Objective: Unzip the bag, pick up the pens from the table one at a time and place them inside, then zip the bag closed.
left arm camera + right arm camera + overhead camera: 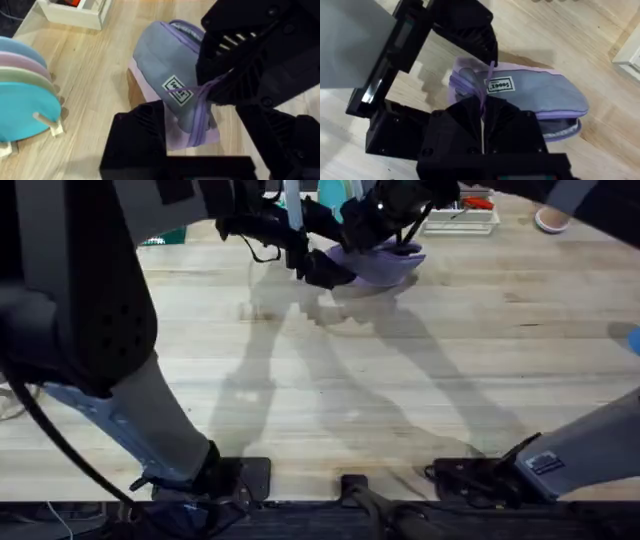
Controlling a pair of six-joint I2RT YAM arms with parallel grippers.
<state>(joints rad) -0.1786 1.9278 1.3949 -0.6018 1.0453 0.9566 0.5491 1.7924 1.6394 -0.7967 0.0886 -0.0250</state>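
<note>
The lavender bag (388,266) lies at the far middle of the table (330,380), with both arms stretched out to it. My left gripper (322,272) is open around the bag's near end; in the left wrist view that end (170,75) sits between its fingers (137,135). My right gripper (392,240) is shut on the purple zipper pull strap (484,95), which runs taut from the bag (540,95) into its closed fingertips (483,117). The strap (200,94) also shows in the left wrist view. The pens are out of view.
A white tray (468,218) with red items stands behind the bag at the back right. A rack of coloured plates (20,95) stands close beside the bag. The near half of the table is bare wood.
</note>
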